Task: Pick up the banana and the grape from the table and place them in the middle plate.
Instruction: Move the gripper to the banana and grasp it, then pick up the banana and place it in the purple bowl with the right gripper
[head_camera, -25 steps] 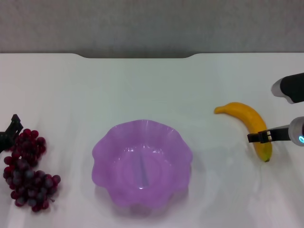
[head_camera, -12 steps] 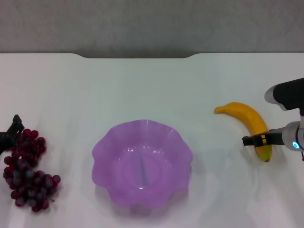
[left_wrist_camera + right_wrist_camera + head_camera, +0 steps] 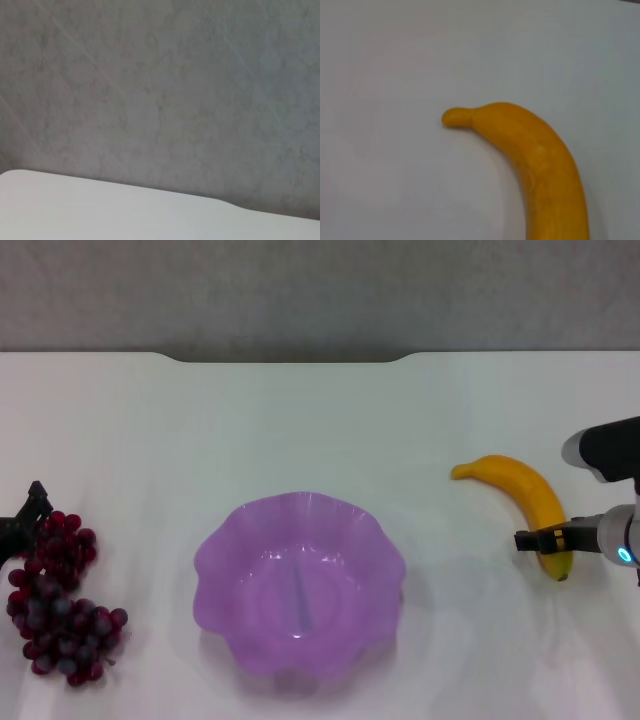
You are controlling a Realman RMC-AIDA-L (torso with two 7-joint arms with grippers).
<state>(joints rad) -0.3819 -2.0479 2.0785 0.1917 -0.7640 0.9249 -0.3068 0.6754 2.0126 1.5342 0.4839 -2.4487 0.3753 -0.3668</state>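
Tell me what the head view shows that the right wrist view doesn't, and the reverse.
Only the head view shows the purple dish, the grapes with the left pincer at their far end, and the right pincer across the banana's near end. Only the right wrist view shows the banana's stem end close up. Both share the banana lying on the white table.

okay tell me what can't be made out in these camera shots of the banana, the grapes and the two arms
- Right end effector, head view: crosses the banana near its lower end; whether it grips it cannot be told.
- Left end effector, head view: cut off by the picture's edge beside the grape; contact unclear.
- Right wrist view: the banana's lower end runs out of the picture.
- Left wrist view: shows only the table edge and wall.
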